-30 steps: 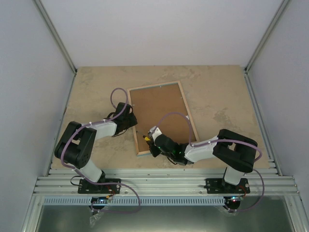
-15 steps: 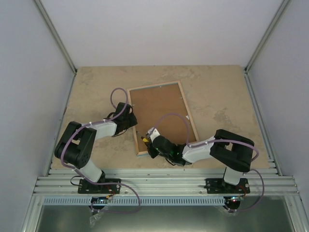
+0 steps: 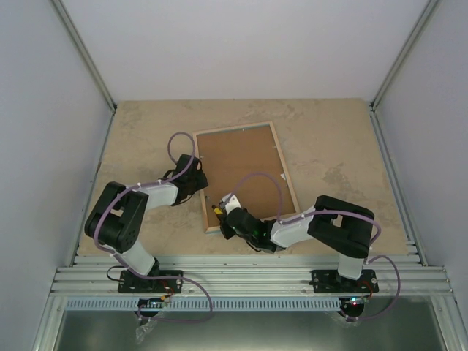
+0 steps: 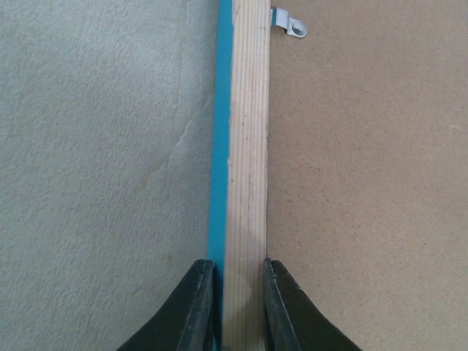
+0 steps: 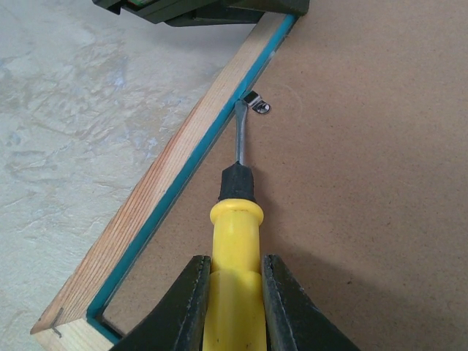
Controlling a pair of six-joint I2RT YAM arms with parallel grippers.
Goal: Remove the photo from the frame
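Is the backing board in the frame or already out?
In. The backing board fills the face-down frame, and a metal clip beside the screwdriver overlaps it.

turquoise-edged wooden picture frame [image 4: 247, 146]: one
brown fibreboard backing sheet [image 3: 241, 164]: one
yellow-handled metal screwdriver [image 5: 235, 241]: one
small silver retaining clips [image 4: 292, 26] [image 5: 256, 102]: several in view
black two-finger end effectors: two, the left end effector [image 4: 235, 265] and the right end effector [image 5: 234, 263]
mottled beige surface [image 3: 146, 139]: one

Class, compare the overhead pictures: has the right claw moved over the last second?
Yes. The right claw has slid left, nearer the near-left corner of the frame.
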